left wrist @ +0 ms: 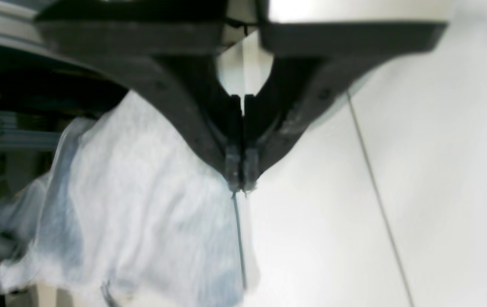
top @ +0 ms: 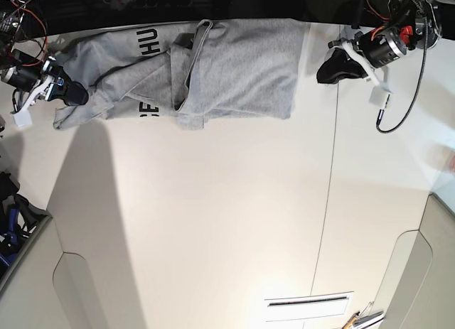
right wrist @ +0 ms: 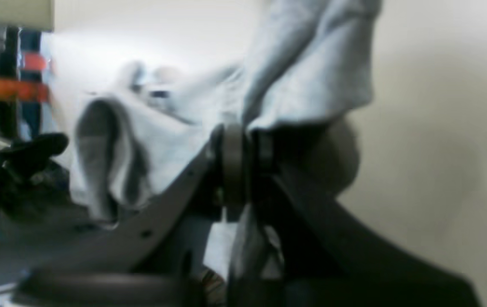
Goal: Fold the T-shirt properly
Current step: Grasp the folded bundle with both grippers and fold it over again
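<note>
The grey T-shirt (top: 234, 66) lies crumpled along the table's far edge, with folds in its middle and black lettering (top: 147, 41) showing on its left part. My right gripper (top: 73, 94) is at the shirt's left end. In the right wrist view the right gripper (right wrist: 237, 140) is shut on a fold of the shirt (right wrist: 307, 72), and cloth drapes over the jaws. My left gripper (top: 323, 69) is above the table just right of the shirt's right edge, apart from it. In the left wrist view the left gripper (left wrist: 241, 185) is shut and empty, with the shirt (left wrist: 141, 204) behind it.
A table seam (top: 330, 201) runs front to back right of the middle. A black cable (top: 398, 116) loops from the left arm. Wires and gear (top: 14, 16) crowd the far left corner. A white vent plate (top: 309, 305) lies near the front edge.
</note>
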